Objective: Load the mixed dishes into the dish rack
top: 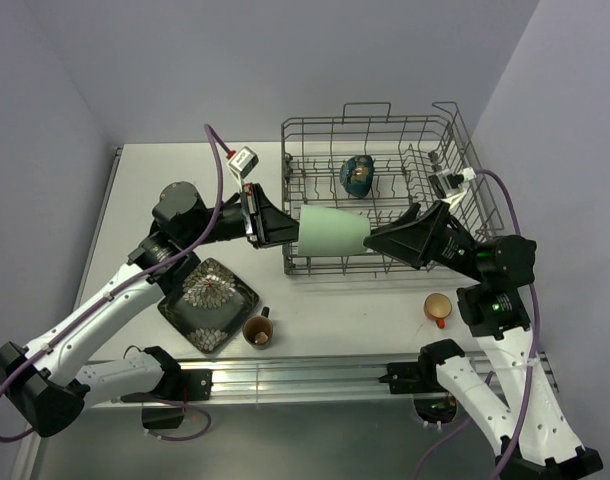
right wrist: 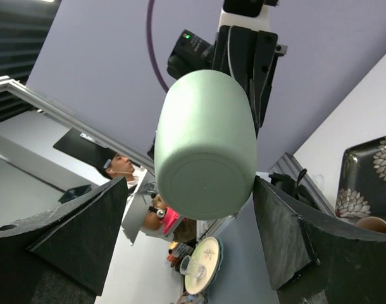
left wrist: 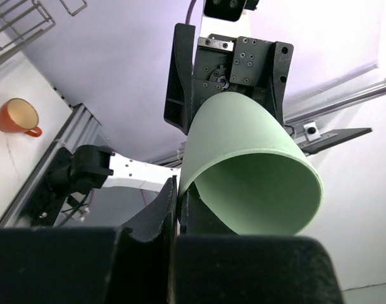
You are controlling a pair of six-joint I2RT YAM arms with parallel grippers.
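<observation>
Desk (top: pixel 165 170): we see a white top carrying everything.
Dish rack (top: pixel 315 122): grey wire basket at the desk's far right corner.
Left pincer (top: pixel 290 232): clenched on the rim wall of the pale green cup (top: pixel 333 231), one finger inside its mouth.
Right pincer (top: pixel 380 240): released, fingers spread either side of the cup's base; we cannot tell if they touch it.
Square plate (top: pixel 209 303): dark, leaf-patterned, flat near the desk's near left edge.
Pale green cup: held on its side between both pincers, over the rack's near-left part.
Bowl (top: pixel 356 175): dark, inside the rack, toward the far edge.
Brown cup (top: pixel 258 331): upright by the near edge, just beside the plate.
Orange cup (top: pixel 438 308): by the near edge, right side, outside the rack.
</observation>
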